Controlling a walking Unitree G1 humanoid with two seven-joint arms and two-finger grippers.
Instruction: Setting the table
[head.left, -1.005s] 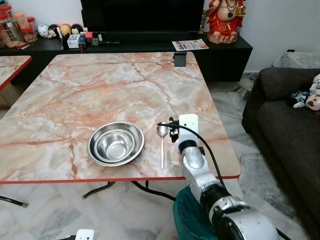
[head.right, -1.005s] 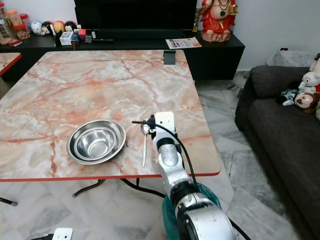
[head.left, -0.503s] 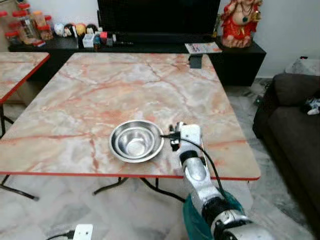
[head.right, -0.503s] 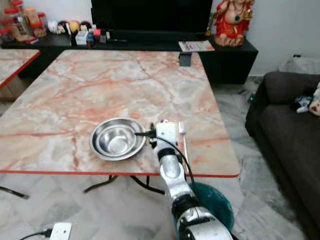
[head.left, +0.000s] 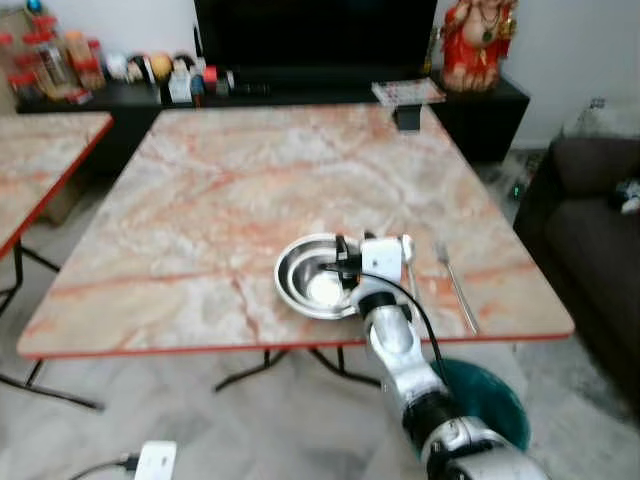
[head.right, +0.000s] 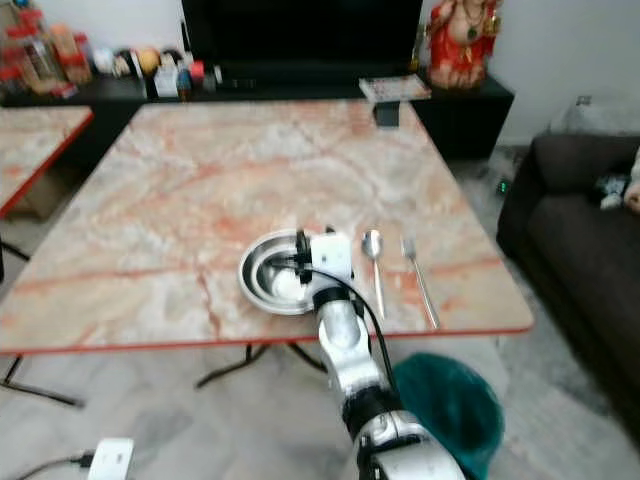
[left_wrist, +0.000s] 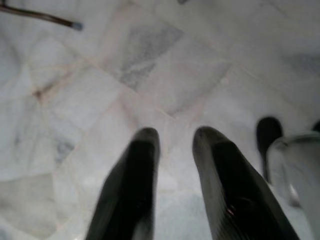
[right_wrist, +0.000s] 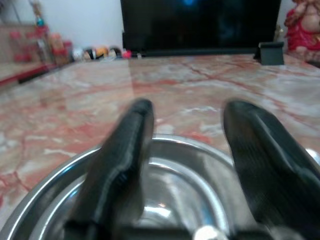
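Right eye view: steel bowl (head.right: 272, 277) near the front edge of the marble-patterned counter (head.right: 200, 190) — round, shiny, looking like two bowls nested one in the other, with a bright reflection at the bottom. Just to its right a spoon (head.right: 375, 262), bowl end away from the robot and handle pointing back toward the front edge; beside that, slightly apart, a fork (head.right: 418, 278) lying nearly parallel. Counter top pink-orange with pale veins and a red rim.

Right pincer (right_wrist: 187, 150) hovering over the near side of the bowl, its two black fingers (right_wrist: 125, 150) spread apart with nothing between them; seen from the wrist, fingers straddling the bowl's polished interior, far rim curving behind them. White wrist block and silver forearm reaching up from the lower middle of the head views, a black cable looping over.

Left pincer (left_wrist: 172, 165) hanging low over the pale marbled floor (left_wrist: 150, 65), fingers parted and empty.

Behind the counter — a dark low cabinet (head.right: 300, 85) with a black screen, small jars and a red figurine (head.right: 455, 45). Dark sofa (head.right: 590, 250) at right, teal bin (head.right: 445, 405) below the counter's front edge, second counter (head.right: 30, 145) at left.
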